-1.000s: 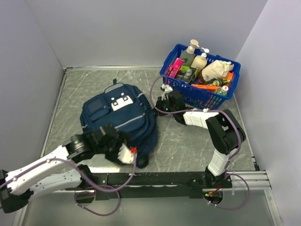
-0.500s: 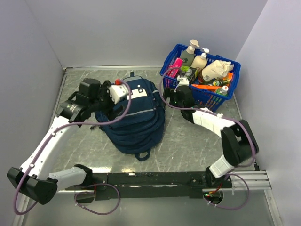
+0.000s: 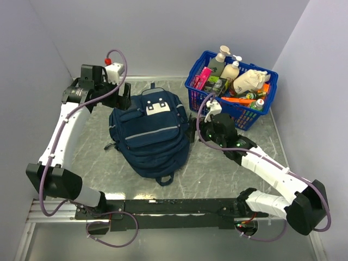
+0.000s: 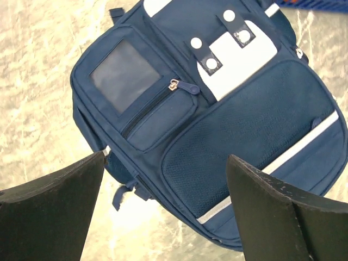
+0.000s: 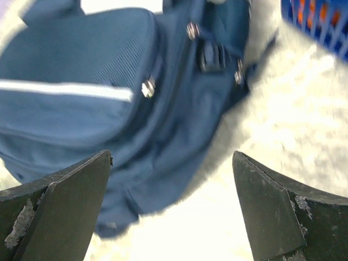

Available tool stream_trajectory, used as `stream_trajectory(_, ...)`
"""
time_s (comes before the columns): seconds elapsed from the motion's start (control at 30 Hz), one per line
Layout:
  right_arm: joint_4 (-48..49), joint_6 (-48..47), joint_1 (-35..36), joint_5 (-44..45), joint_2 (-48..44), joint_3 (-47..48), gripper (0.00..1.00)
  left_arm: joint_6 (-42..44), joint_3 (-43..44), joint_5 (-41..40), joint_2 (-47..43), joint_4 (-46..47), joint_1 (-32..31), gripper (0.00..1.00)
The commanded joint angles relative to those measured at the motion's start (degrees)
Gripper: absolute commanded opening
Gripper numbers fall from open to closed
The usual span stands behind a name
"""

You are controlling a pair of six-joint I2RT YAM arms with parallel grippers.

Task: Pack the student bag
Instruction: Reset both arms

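Two grippers: both spread wide, both without load.
Left gripper: held high over upper left corner of backpack, fingers far apart, nothing between.
Backpack: lay flat on table, front side up, between both arms; front pocket zipper looked closed; main opening not clearly visible.
Right gripper: hung just beside right edge of backpack, fingers wide, nothing held.
Blue basket: stood at far right corner, full of bottles and boxes.
Progress: judged that most remained, since goods sat in basket; contents of backpack impossible to tell; no item carried by either arm.
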Motion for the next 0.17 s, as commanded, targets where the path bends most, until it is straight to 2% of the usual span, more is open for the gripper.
stream_trajectory(0.0, -6.80, -0.63, -0.18, -1.81, -3.34, 0.50, 1.00, -7.56, 0.66, -2.52, -1.70, 2.93, 0.18, 0.96)
stream_trajectory(0.13, -8.62, -1.34, -0.27, -2.17, -5.02, 0.75, 1.00, -7.74, -4.86, -5.60, -3.89, 7.23, 0.27, 0.96)
